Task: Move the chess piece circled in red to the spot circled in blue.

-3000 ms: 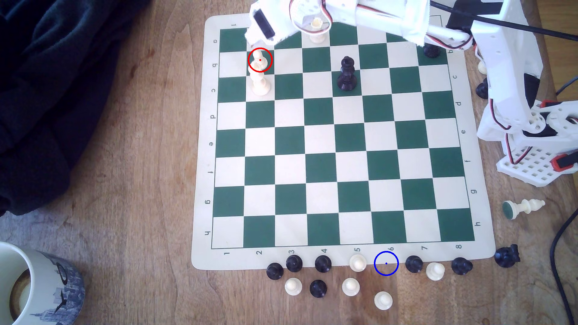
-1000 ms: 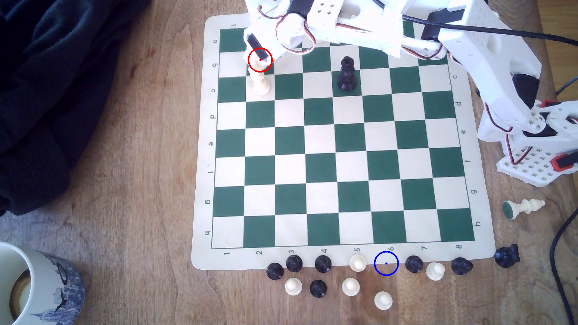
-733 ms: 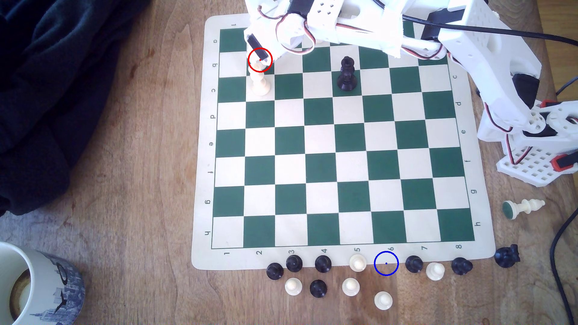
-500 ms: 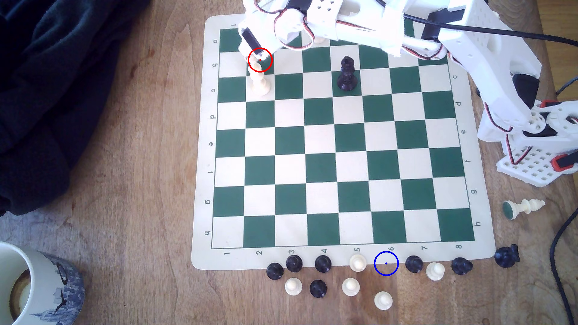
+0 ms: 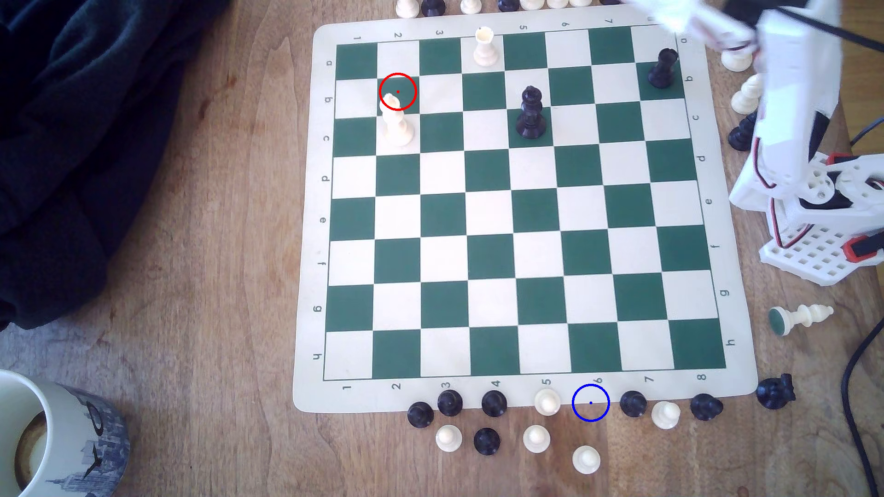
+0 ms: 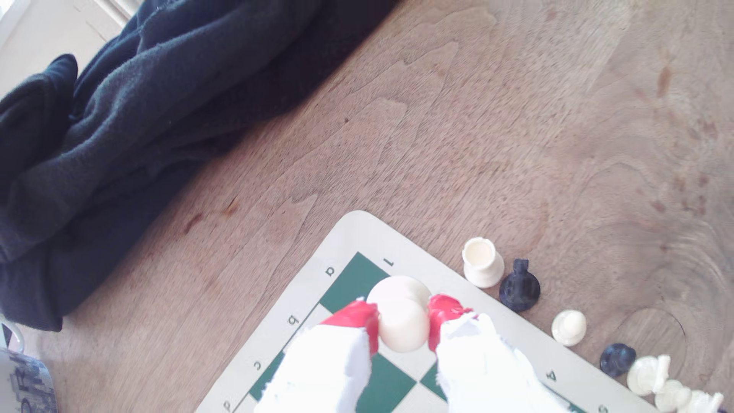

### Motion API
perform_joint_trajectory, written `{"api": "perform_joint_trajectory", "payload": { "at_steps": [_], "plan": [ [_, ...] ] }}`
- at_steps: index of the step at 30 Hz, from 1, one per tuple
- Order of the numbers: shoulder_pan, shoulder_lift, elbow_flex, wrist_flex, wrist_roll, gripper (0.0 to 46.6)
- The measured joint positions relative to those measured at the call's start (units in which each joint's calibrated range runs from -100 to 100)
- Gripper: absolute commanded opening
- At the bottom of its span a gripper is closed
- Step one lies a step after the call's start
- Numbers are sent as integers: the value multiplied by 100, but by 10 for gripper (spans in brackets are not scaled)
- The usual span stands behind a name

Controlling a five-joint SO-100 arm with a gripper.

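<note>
In the wrist view my gripper (image 6: 403, 325) is shut on the chess piece (image 6: 401, 317), a cream pawn whose round head sits between the red-tipped fingers (image 6: 357, 315). It hangs above the corner of the chessboard mat (image 6: 349, 234). In the exterior view the red ring (image 5: 397, 91) encloses green square and the top of a taller cream piece (image 5: 396, 122). My white arm (image 5: 789, 95) is a blur at the exterior view's upper right. The spot (image 5: 591, 403), a blue ring, lies bare on the mat's near rim.
A cream pawn (image 5: 546, 401) and a black pawn (image 5: 633, 404) flank the blue ring, with more pawns below it. A black king (image 5: 530, 112), cream rook (image 5: 484, 47) and black piece (image 5: 662, 69) stand on the board. A mug (image 5: 52, 439) and dark cloth (image 5: 71, 143) lie at the exterior view's left.
The gripper came down onto the pawn in the red ring and closed. Now the arm has swung away toward the exterior view's right and the pawn has left its square.
</note>
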Motion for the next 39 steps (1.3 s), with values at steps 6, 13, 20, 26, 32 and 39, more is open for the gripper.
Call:
{"api": "perform_joint_trajectory", "payload": {
  "at_steps": [6,13,20,26,32,39],
  "plan": [
    [-435,-2664,2458,319,20,2],
    [-996,-4256,2991,1307,73,2],
    [-2131,-5446,4139,1960,190,2],
    [-3149,-6343,5079,1928,430,12],
    [-4174,-6309,5603,1689,664,5],
    [-4653,-5899,6426,964,1016,10]
  ]
}}
